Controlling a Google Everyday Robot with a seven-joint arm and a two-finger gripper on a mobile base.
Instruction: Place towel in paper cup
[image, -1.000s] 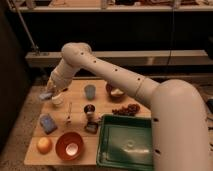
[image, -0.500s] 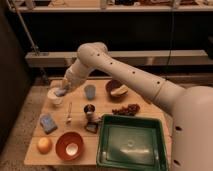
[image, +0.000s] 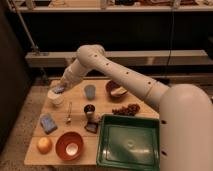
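The white paper cup (image: 55, 98) stands at the far left of the wooden table (image: 105, 106). My gripper (image: 60, 89) hangs right over its rim, reaching down from the elbow of the white arm (image: 115, 70). A small pale blue-grey towel (image: 59, 91) shows at the gripper's tip, just above the cup's mouth. The gripper is shut on this towel. From here I cannot tell whether the cloth touches the cup's inside.
A slim blue-grey cup (image: 90, 91) and a brown bowl (image: 116, 90) stand to the right of the paper cup. Nearer me lie a spoon (image: 69, 113), a blue block (image: 48, 123), an orange fruit (image: 44, 145), an orange bowl (image: 69, 145) and a green tray (image: 131, 142).
The arm's elbow has swung to the right and the gripper has shifted slightly right, staying over the paper cup with the towel.
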